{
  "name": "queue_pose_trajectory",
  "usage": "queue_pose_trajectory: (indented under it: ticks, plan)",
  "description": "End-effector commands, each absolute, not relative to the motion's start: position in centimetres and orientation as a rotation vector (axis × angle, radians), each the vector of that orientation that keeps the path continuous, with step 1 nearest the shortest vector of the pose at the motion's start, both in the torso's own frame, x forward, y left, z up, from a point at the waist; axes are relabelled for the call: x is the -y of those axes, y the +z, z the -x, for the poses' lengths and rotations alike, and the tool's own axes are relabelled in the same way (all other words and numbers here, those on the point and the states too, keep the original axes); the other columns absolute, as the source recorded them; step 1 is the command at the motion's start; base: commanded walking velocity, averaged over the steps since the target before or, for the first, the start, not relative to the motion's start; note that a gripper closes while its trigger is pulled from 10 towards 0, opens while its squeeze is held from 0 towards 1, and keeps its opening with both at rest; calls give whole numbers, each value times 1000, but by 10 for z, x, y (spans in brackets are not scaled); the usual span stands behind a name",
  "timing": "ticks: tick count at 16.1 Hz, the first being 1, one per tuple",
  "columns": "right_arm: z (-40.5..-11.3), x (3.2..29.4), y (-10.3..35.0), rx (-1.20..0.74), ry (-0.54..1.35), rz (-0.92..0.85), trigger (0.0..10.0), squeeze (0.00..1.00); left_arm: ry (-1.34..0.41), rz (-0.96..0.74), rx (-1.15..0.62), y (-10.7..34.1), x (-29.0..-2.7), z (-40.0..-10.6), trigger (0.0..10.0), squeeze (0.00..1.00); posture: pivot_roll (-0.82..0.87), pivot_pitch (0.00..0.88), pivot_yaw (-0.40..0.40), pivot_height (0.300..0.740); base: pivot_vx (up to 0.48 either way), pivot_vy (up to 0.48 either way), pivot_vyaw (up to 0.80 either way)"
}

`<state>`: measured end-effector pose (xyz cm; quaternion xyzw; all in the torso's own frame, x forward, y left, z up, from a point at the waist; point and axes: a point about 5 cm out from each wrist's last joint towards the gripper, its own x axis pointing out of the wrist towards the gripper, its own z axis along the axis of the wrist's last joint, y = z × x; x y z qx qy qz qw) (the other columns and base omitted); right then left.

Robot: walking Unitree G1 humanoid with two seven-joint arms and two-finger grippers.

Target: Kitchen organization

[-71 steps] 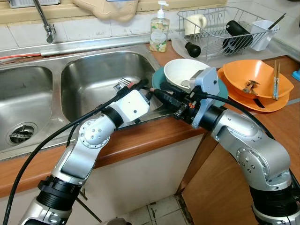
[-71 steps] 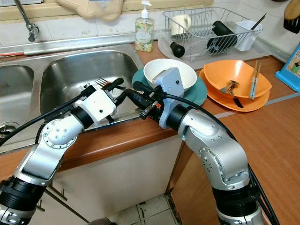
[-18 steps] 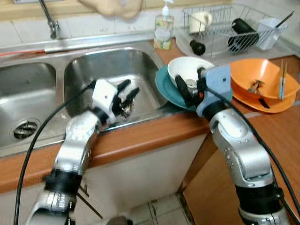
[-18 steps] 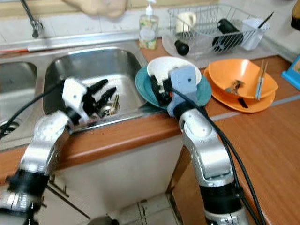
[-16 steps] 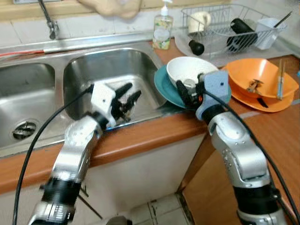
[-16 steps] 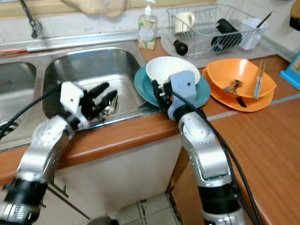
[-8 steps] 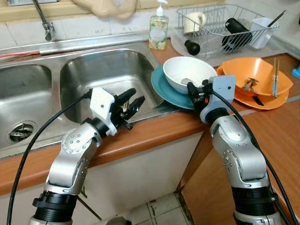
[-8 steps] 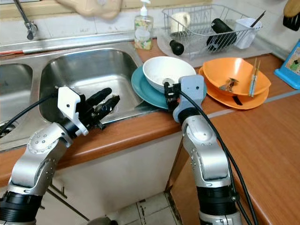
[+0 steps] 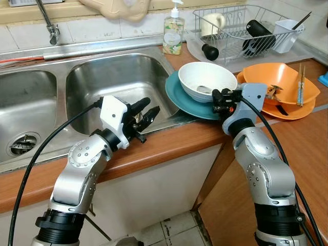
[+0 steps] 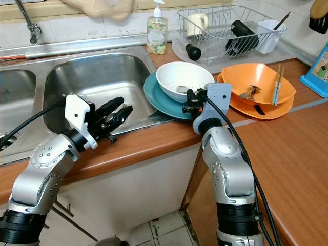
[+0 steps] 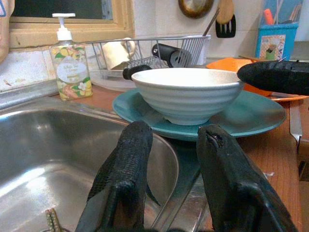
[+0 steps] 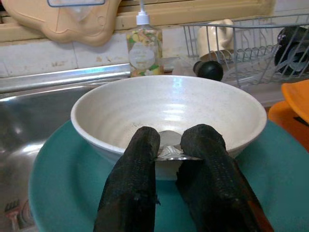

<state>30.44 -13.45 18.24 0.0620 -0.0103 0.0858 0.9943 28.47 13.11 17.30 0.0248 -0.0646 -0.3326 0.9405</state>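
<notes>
While the right gripper (image 12: 169,152) sits at the near rim of the white bowl (image 9: 206,87), its two fingers pinch a thin metal piece, most likely a spoon (image 12: 175,152), whose bowl end lies inside. The white bowl stands on a teal plate (image 9: 180,100) at about one o'clock from the robot, just beside the right-hand sink basin (image 9: 113,82). The left gripper (image 9: 143,114) hovers over the basin's near edge at eleven o'clock, fingers spread and holding nothing. To do this step well, the spoon should probably be lifted straight up until it is free of the rim, so the bowl does not tip or slide on the plate. A gentle, steady grip matters, since thin metal may twist between the pads. The sink basin looks a likely place for it.
</notes>
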Motion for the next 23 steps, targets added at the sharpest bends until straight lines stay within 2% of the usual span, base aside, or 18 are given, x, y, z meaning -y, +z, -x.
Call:
queue_pose_trajectory:
  ticks: [1,8,12,14,17,23]
  plan:
    - [-306,136,180,6,172,-138,0,0,-689,-55,141,176,-127,-282,10000,0,-4,0,20,740,0,0,0]
    - [-307,140,190,59,199,-132,0,0,-684,-119,157,179,-126,-285,10000,0,-4,0,20,740,0,0,0]
    - [-308,148,208,134,268,-156,0,0,-663,-407,231,188,-125,-291,10000,0,-2,0,18,740,0,0,0]
    - [-304,143,219,180,376,-170,0,0,-658,-576,277,195,-122,-297,10000,0,-5,0,21,740,0,0,0]
    - [-296,128,224,196,509,-170,0,0,-636,-698,342,204,-119,-302,10000,0,-6,0,21,740,0,0,0]
    - [-284,103,222,169,668,-148,0,0,-627,-813,407,209,-111,-309,10000,0,-6,0,23,740,0,0,0]
